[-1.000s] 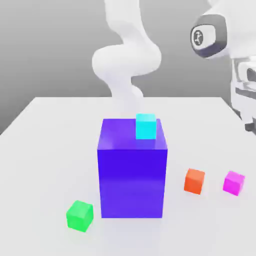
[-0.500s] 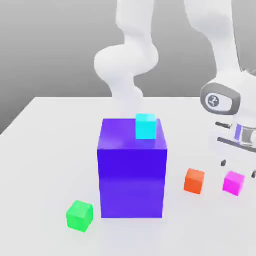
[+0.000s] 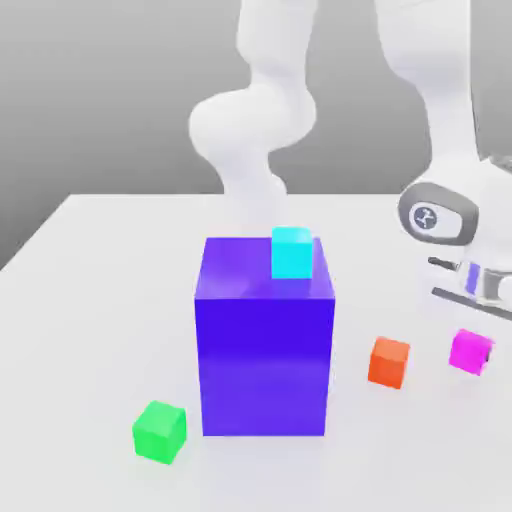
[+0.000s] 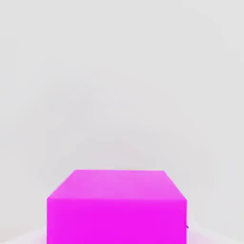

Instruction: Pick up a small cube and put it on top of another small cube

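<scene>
The small magenta-pink cube (image 3: pixel 467 352) is at the exterior view's right, a little off the white table (image 3: pixel 90 300). My gripper (image 3: pixel 473 344) reaches down onto it from the white hand above and is shut on it. A dark fingertip shows at the cube's right side. In the hand view the same magenta cube (image 4: pixel 116 207) sits close up between the fingers, with pale table beyond. An orange cube (image 3: pixel 389 361) lies on the table just to the left of the held cube.
A tall blue-purple block (image 3: pixel 263 350) stands mid-table with a cyan cube (image 3: pixel 292 251) on its top, right of the middle. A green cube (image 3: pixel 160 430) lies at the block's front left. The arm's white links rise behind the block.
The hand came down from the upper right onto the magenta cube. The fingers closed on it, and the cube now sits slightly higher than before.
</scene>
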